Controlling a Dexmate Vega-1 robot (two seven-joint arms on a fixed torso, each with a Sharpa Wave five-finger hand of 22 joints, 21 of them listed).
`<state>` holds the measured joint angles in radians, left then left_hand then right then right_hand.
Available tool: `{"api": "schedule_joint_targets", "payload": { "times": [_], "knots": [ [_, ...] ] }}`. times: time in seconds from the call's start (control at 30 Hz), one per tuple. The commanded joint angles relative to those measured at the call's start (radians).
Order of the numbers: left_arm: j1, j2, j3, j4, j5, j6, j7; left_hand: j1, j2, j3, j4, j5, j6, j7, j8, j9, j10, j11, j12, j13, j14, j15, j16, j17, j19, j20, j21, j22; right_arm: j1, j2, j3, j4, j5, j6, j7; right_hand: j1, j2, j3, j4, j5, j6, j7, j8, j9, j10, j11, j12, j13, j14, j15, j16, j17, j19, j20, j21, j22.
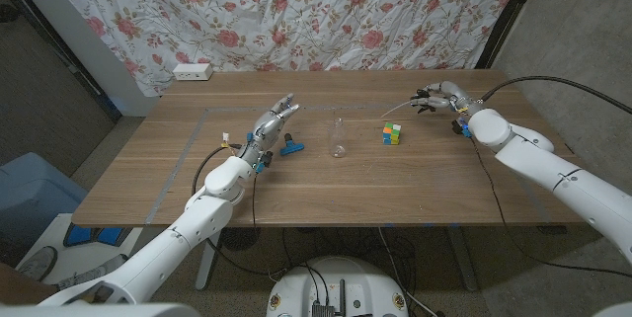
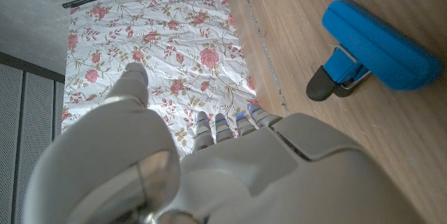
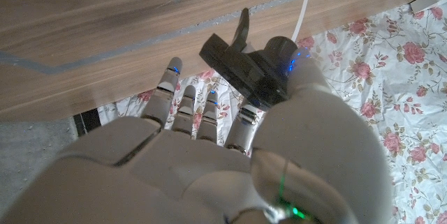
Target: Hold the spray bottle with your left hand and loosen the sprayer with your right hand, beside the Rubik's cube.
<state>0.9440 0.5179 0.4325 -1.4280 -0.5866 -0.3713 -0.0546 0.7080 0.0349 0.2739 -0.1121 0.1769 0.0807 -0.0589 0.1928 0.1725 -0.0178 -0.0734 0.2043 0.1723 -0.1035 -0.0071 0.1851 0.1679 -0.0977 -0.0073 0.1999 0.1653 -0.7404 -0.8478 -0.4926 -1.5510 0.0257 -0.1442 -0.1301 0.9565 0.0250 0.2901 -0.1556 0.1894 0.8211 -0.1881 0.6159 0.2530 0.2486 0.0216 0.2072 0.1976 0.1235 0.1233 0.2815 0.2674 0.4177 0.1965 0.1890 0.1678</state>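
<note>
A small clear spray bottle (image 1: 339, 139) stands upright at the table's middle with no sprayer on its neck. The Rubik's cube (image 1: 392, 134) sits just to its right. My right hand (image 1: 439, 95) is raised at the far right beyond the cube and pinches the dark sprayer head (image 3: 244, 63); the sprayer's thin white tube (image 1: 395, 110) trails towards the cube. My left hand (image 1: 272, 119) hovers to the left of the bottle, apart from it, fingers spread and holding nothing. The left hand (image 2: 209, 168) fills the lower part of its wrist view.
A blue clip (image 1: 292, 145) lies on the table between my left hand and the bottle, close by in the left wrist view (image 2: 377, 42). A white power strip (image 1: 193, 71) lies at the far left edge. A floral curtain (image 1: 326, 11) hangs behind the table.
</note>
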Motion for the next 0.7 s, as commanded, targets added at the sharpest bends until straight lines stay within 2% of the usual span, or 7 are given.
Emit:
{"api": "schedule_joint_targets", "payload": {
  "times": [0.03,0.23,0.57,0.7],
  "knots": [
    [0.011,-0.008,-0.018,0.007,-0.009,0.006,0.035,-0.005,0.012,0.007,0.005,0.003,0.014,-0.002,0.004,0.002,0.013,0.002,0.007,0.003,0.008,-0.002,0.005,0.000,0.010,0.004,0.004,0.004,0.038,0.030,-0.037,0.056,0.001,-0.006,0.022,0.001,0.007,0.003,0.001,0.005,0.005,-0.008,0.007,0.027,0.007,-0.003,0.000,0.005,0.003,-0.001,0.005,0.001,0.002,-0.009,-0.001,0.000],
    [0.016,-0.011,-0.020,0.007,-0.013,0.017,0.050,-0.015,0.021,0.007,0.006,0.002,0.025,0.000,0.004,0.002,0.022,0.006,0.007,0.003,0.017,0.001,0.004,0.000,0.022,0.004,0.005,0.004,0.050,0.040,-0.051,0.070,0.000,-0.020,0.028,0.000,0.007,0.002,0.001,0.005,0.004,-0.006,0.007,0.025,0.008,-0.004,0.000,0.005,-0.001,0.001,0.003,0.002,-0.005,-0.021,-0.004,0.000],
    [0.014,-0.012,-0.019,0.015,-0.017,0.021,0.045,-0.024,0.029,0.007,0.006,0.001,0.033,0.003,0.004,0.002,0.028,0.004,0.006,0.003,0.022,0.000,0.003,0.000,0.027,0.004,0.004,0.004,0.062,0.052,-0.067,0.084,0.003,-0.037,0.030,-0.002,0.008,0.002,0.002,0.004,-0.001,-0.002,0.006,0.022,0.006,-0.003,-0.001,0.005,-0.003,0.002,0.002,0.003,-0.005,-0.024,-0.003,0.000],
    [0.018,-0.016,-0.023,0.016,-0.022,0.022,0.054,-0.037,0.037,0.006,0.007,0.000,0.048,0.005,0.004,0.002,0.042,0.002,0.007,0.003,0.039,0.016,0.004,-0.001,0.040,-0.016,0.003,0.004,0.066,0.055,-0.072,0.092,0.006,-0.035,0.034,-0.003,0.008,0.002,0.002,0.004,-0.009,-0.002,0.002,0.020,0.005,-0.003,-0.002,0.005,-0.002,0.001,0.003,0.004,-0.005,-0.024,-0.003,0.000]
  ]
}}
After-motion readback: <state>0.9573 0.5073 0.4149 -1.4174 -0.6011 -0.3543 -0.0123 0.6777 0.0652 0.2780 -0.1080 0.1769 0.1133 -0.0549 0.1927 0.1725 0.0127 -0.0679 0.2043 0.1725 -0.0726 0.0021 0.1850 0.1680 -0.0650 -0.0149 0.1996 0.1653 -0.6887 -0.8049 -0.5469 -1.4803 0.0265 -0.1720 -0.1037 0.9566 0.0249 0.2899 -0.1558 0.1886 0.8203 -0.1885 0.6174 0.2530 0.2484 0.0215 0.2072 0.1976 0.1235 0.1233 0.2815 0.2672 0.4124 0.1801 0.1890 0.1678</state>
